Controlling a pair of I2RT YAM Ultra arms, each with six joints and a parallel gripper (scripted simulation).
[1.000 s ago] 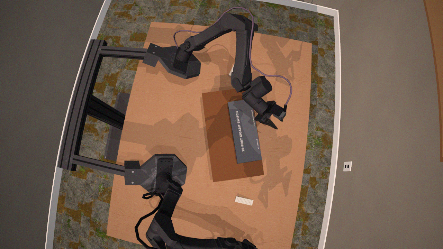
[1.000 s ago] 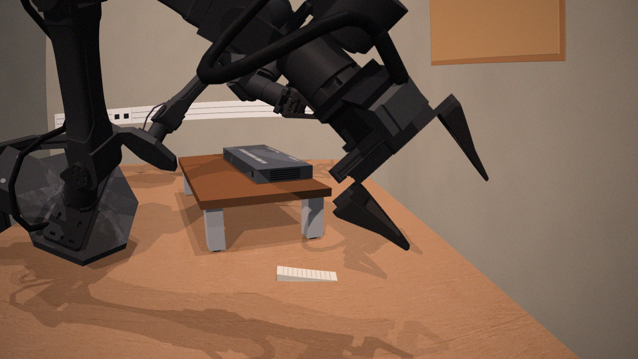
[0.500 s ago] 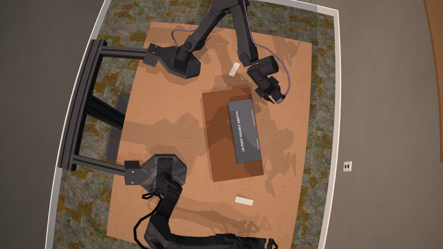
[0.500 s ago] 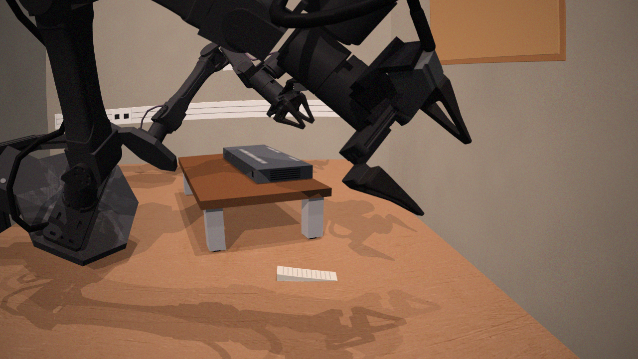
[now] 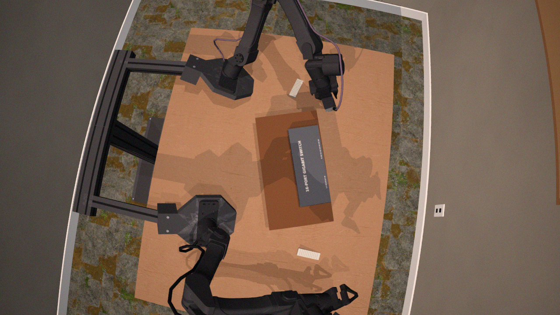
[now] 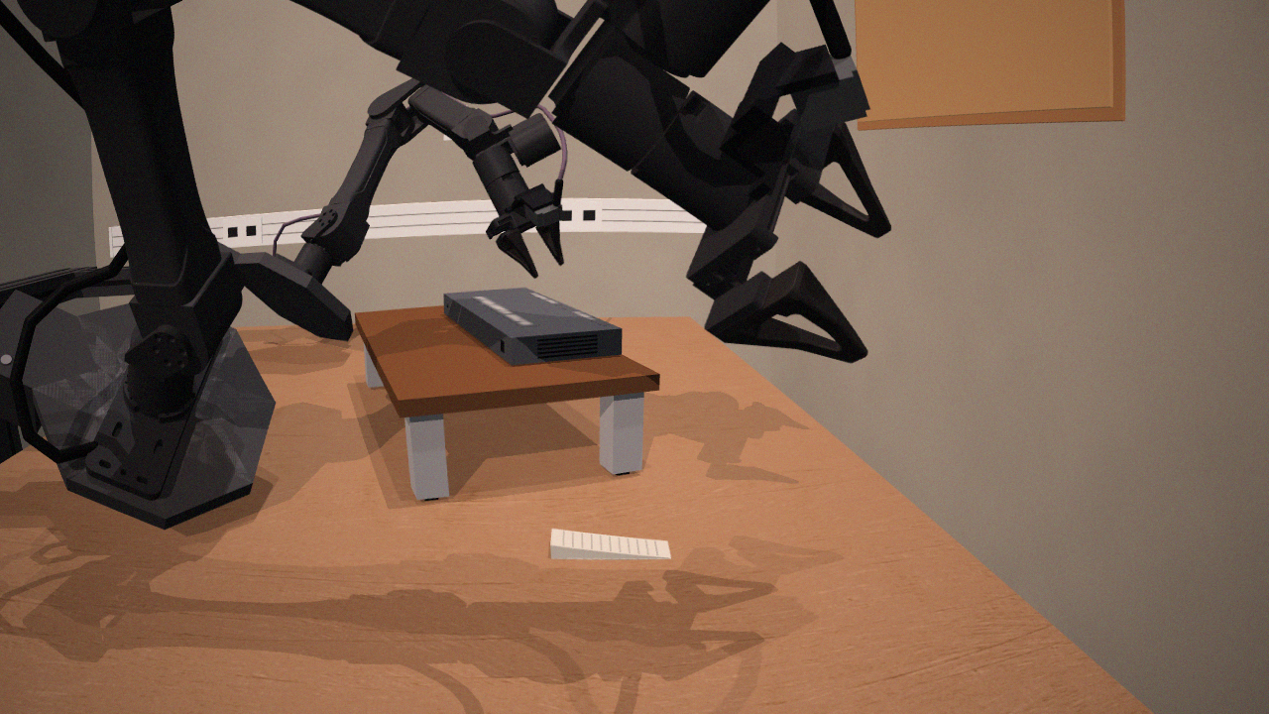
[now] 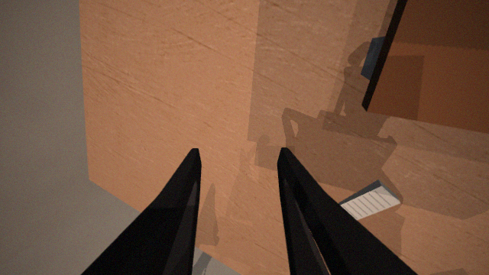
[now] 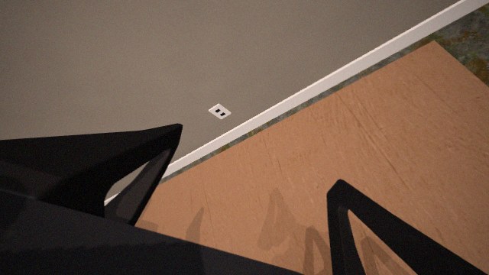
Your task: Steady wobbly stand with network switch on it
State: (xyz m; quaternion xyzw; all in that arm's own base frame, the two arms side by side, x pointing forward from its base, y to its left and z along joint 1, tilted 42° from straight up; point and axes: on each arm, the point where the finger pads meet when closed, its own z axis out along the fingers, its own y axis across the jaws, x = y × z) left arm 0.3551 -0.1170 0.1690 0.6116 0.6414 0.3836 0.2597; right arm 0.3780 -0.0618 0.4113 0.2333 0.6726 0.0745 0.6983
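The brown stand [image 5: 291, 168] on grey legs stands mid-table with the dark network switch [image 5: 309, 164] lying along its right side. One pale ribbed wedge [image 5: 296, 87] lies flat beyond the stand's far end. A second wedge [image 5: 308, 254] lies in front of its near end. My left gripper [image 5: 328, 102] hovers above the table by the stand's far right corner, beside the first wedge [image 7: 370, 202]; its fingers stand apart with nothing between them. My right gripper [image 6: 873, 293] is wide open and empty, raised near the table's front right edge.
Both arm bases [image 5: 231, 78] [image 5: 203, 219] stand on the table's left side, next to a black frame [image 5: 113, 133]. The table's right edge drops off toward the wall [image 8: 114, 57]. The stand's corner [image 7: 432, 76] shows at the upper right of the left wrist view.
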